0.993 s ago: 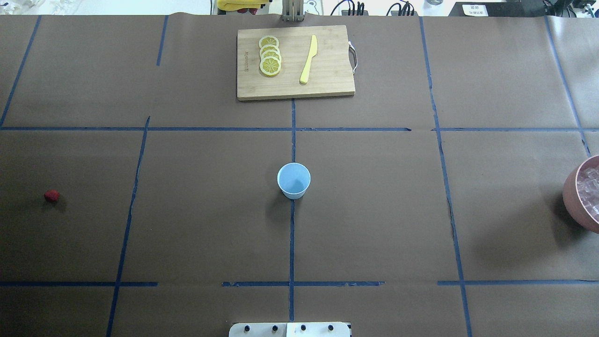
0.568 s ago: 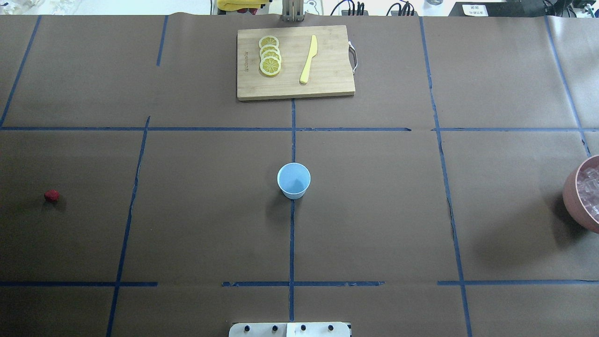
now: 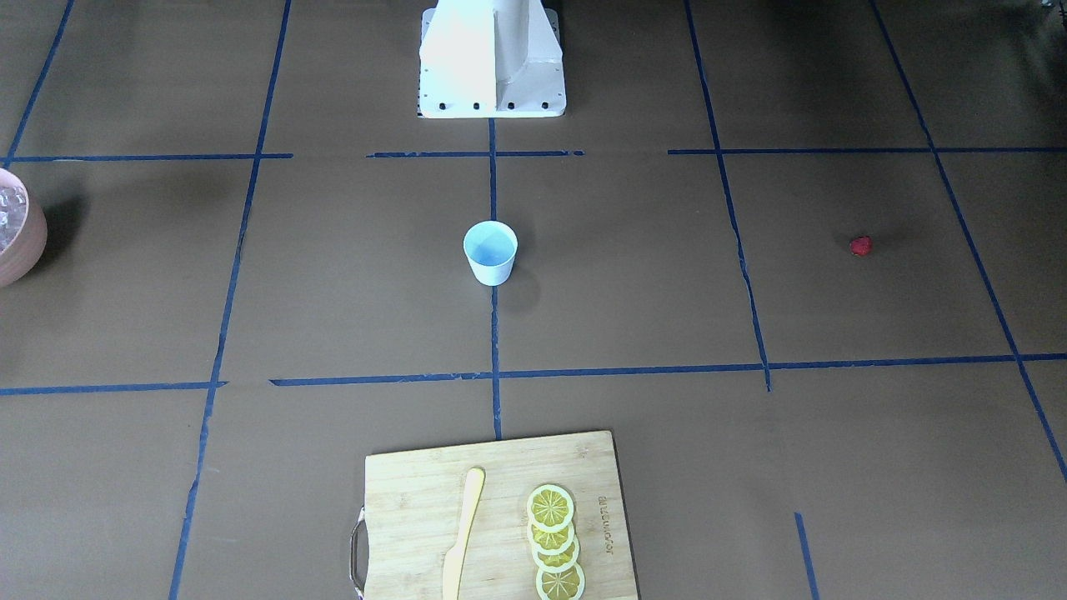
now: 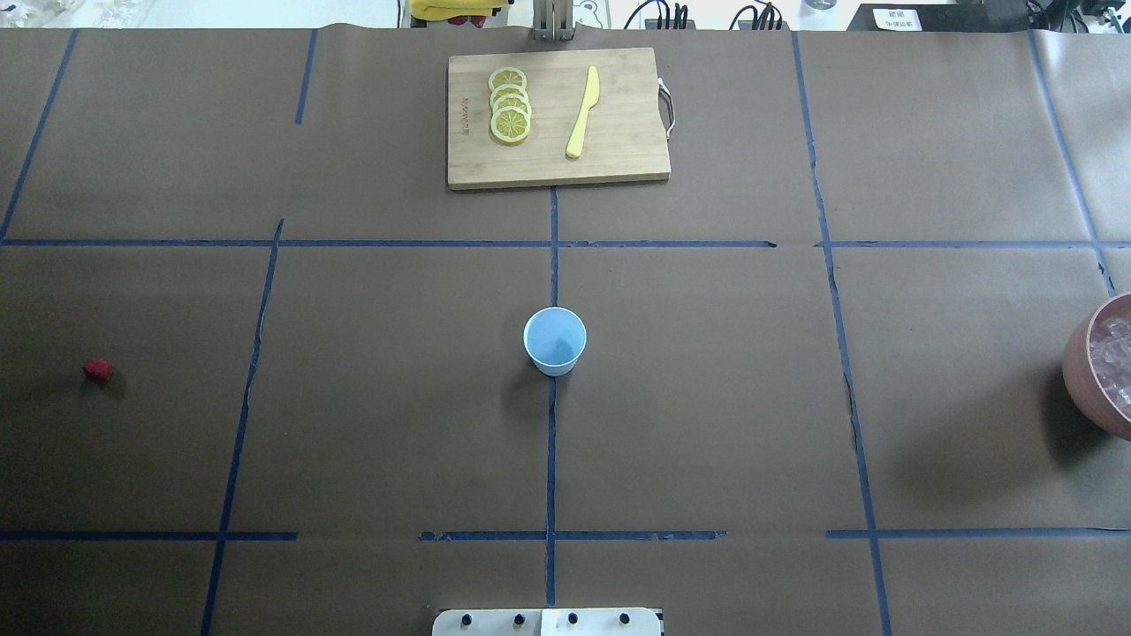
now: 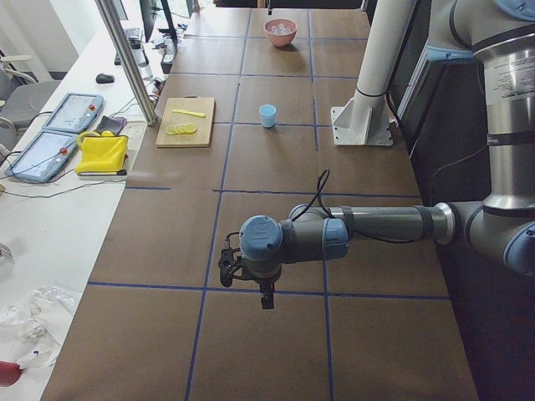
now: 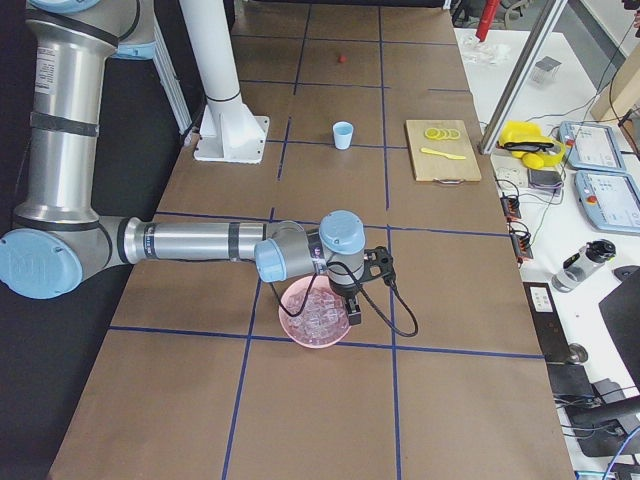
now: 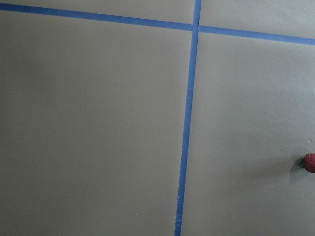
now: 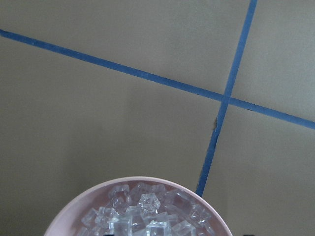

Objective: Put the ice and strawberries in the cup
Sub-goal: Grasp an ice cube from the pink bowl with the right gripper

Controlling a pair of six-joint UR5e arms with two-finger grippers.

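Observation:
The small white cup (image 4: pixel 555 340) with a pale-blue inside stands upright at the table's middle, with nothing showing inside it. One tiny red strawberry (image 4: pixel 98 369) lies far to the left, and shows at the right edge of the left wrist view (image 7: pixel 309 162). Clear ice cubes (image 8: pixel 147 211) fill a pink bowl (image 4: pixel 1080 362) at the right edge. My left gripper (image 5: pixel 266 299) hangs over the table's left end. My right gripper (image 6: pixel 354 314) hovers over the bowl (image 6: pixel 300 330). Both show only in side views, and the right one is open, but I cannot tell whether the left one is open or shut.
A wooden cutting board (image 4: pixel 618 141) at the far centre holds several lemon slices (image 4: pixel 510 104) and a yellow knife (image 4: pixel 582 113). The robot's base plate (image 4: pixel 548 623) sits at the near edge. Blue tape lines cross the brown table cover.

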